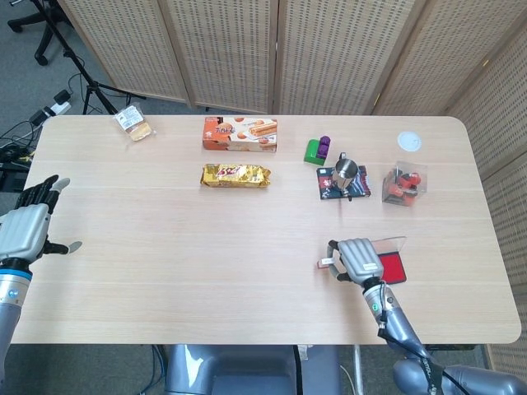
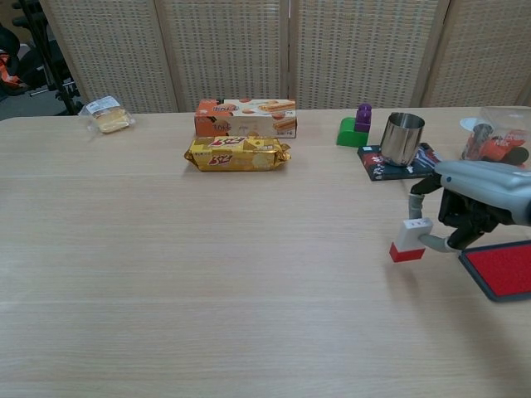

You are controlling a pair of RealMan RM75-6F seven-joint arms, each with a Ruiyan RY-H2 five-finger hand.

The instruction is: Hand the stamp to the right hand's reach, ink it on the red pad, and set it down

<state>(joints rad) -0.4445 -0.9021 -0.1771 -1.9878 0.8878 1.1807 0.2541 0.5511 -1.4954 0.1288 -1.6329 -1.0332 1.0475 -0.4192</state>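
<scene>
Stamp [image 2: 408, 240], small, rigid, looks light, pinched by its white body in right hand [image 2: 477, 203] low over table [image 2: 207, 274] just left of red pad [image 2: 506, 269], best gripped there, inked red base clear; left hand [image 1: 26, 228] spread, empty.

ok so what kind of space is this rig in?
Looks like an indoor lab or studio set up for recording, not a home: woven folding screens wall off the wooden table, and a tripod stand with cables and a power strip sits on grey carpet behind.
</scene>
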